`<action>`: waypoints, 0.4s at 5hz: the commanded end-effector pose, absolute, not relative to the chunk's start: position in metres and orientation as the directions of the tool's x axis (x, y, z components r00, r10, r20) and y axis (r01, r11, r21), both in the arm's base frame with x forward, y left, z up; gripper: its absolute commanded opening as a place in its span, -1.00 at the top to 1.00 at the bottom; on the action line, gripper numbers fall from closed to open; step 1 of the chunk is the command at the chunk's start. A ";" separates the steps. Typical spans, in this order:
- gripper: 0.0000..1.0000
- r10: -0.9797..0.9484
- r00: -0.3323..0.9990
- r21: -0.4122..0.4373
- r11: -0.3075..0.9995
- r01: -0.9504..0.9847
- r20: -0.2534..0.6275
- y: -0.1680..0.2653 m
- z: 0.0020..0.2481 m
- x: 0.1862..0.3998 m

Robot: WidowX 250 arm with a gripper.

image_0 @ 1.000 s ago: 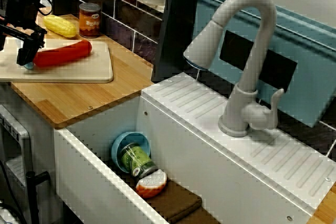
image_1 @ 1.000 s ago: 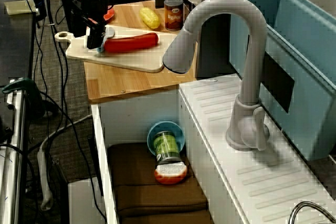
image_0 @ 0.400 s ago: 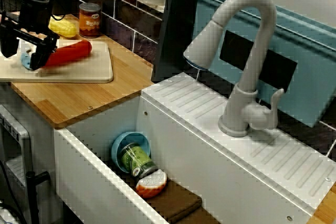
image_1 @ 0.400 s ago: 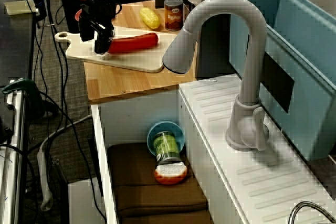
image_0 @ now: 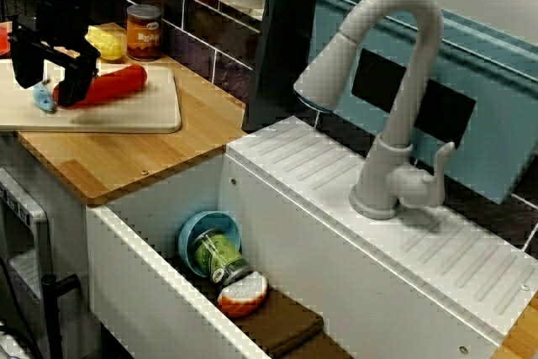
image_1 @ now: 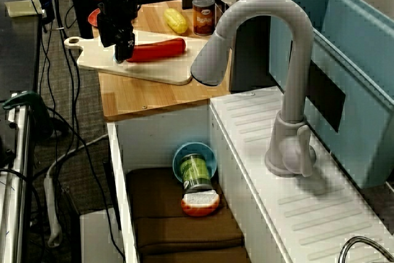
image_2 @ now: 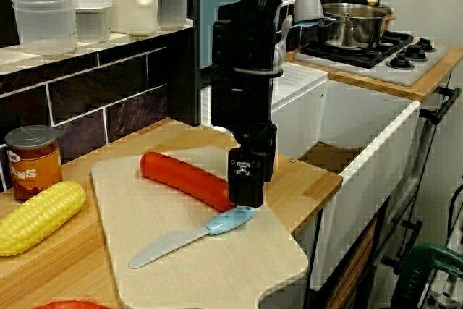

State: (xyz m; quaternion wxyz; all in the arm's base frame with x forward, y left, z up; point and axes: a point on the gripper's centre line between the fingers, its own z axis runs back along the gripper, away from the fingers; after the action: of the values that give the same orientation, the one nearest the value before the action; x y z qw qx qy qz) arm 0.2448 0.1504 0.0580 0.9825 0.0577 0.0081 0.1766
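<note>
Knife (image_2: 189, 237) lies flat on the cutting board (image_2: 217, 280) at lower centre, looks light, stiff and thin, best pinched at its blue handle, just under the empty, spread-fingered gripper (image_0: 50, 83).

Dark tiled backsplash (image_2: 94, 90) behind a wooden counter (image_0: 126, 157), beside a white sink (image_0: 277, 233) with grey faucet (image_0: 387, 174).

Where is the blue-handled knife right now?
In the close counter view, the knife lies flat on the cutting board, beside the red sausage, its handle under the open gripper.
</note>
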 end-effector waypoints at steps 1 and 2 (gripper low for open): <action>-1.00 0.209 0.971 0.109 0.969 -0.221 0.118 0.157 0.075 0.253; -1.00 0.180 0.974 0.102 0.976 -0.195 0.138 0.157 0.072 0.253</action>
State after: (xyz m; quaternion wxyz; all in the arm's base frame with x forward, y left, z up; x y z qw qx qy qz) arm 0.2480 0.1535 0.0532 0.9941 0.0423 -0.0333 0.0942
